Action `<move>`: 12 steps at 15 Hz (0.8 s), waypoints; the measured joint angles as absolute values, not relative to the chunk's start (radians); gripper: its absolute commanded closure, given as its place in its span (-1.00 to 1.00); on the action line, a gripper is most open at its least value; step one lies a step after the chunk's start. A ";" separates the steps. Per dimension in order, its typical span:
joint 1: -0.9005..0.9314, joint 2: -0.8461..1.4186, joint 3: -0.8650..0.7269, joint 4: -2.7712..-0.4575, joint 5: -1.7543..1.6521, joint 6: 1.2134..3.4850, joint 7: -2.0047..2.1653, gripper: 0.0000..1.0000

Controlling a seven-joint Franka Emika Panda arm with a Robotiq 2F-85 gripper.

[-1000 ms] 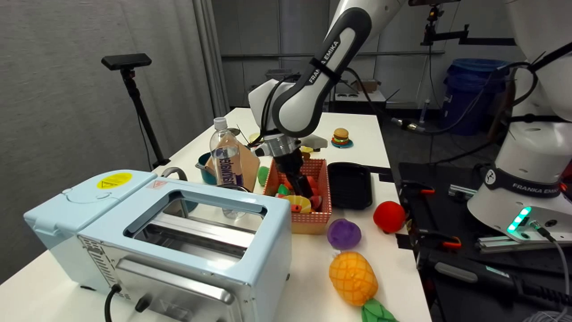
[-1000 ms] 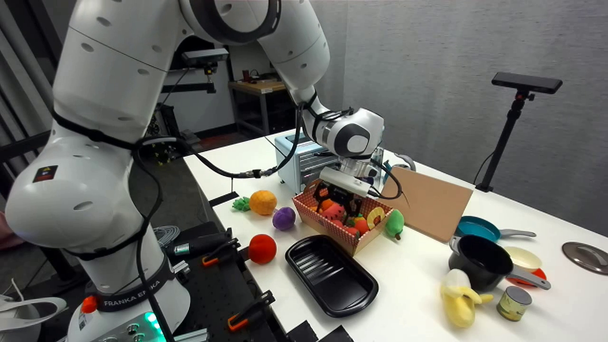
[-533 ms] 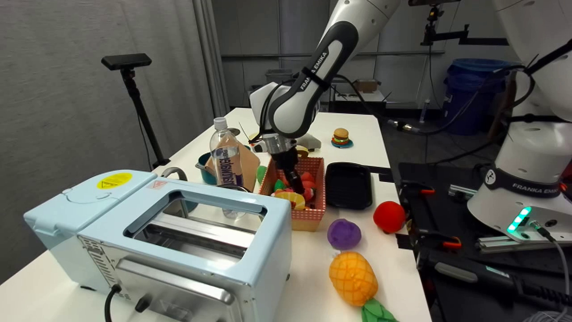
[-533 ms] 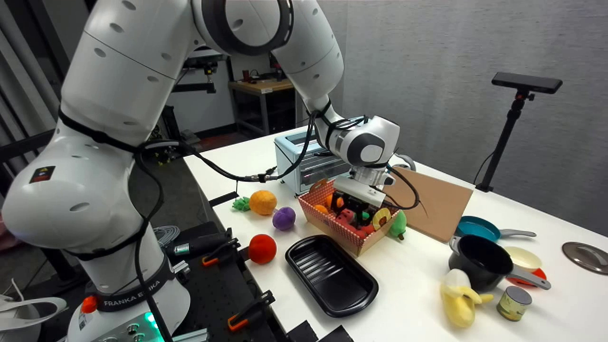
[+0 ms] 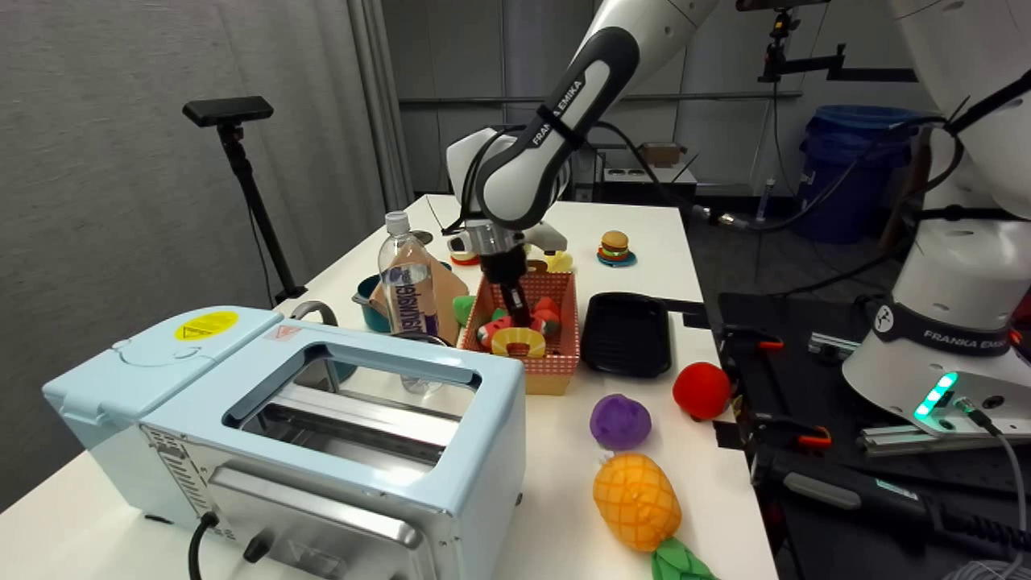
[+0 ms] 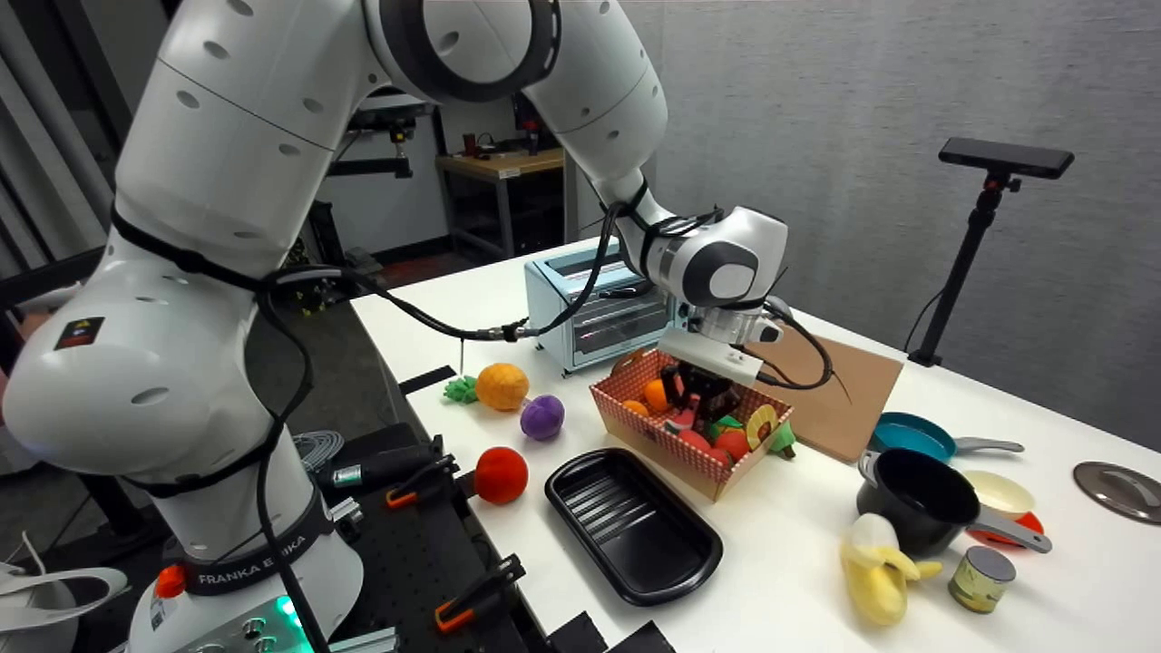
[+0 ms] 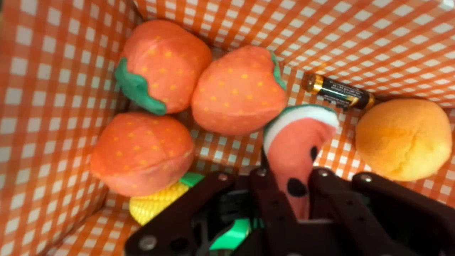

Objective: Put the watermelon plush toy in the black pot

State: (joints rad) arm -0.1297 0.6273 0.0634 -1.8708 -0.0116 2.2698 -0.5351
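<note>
Since the earlier frame, the checked basket (image 6: 662, 449) is sitting farther right in an exterior view, shifting along with the gripper (image 7: 291, 173), and the green plush (image 6: 783, 441) by its corner is lying farther over too. At the left of that view, a plush pineapple (image 6: 502, 387) is lying near a purple plush (image 6: 542, 417), a red ball (image 6: 501, 475) is resting by the edge of the white table (image 6: 771, 562), and a flat black tray (image 6: 635, 531) is lying just beside the basket. Inside the basket, the wrist view is showing three strawberry plushes (image 7: 142, 154) at left, with yellow corn (image 7: 156, 205) peeking from under one. Next, the gripper is pinching the watermelon plush toy (image 7: 293, 145) between its fingers (image 7: 268, 193), rind pointing away from them; whether it is touching the basket's floor, I cannot tell. A battery (image 7: 341, 93) and an orange plush (image 7: 405, 140) are lying to its right. Farther right outside, a banana plush (image 6: 875, 571) is lying just beside the black pot (image 6: 907, 526), which is standing well apart from the basket.
</note>
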 measured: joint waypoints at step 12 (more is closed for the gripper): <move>-0.131 0.368 0.030 -1.888 -0.022 2.267 -0.475 0.94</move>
State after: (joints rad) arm -0.1307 0.3681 0.0304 -1.8878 -0.0217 2.2668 -0.4746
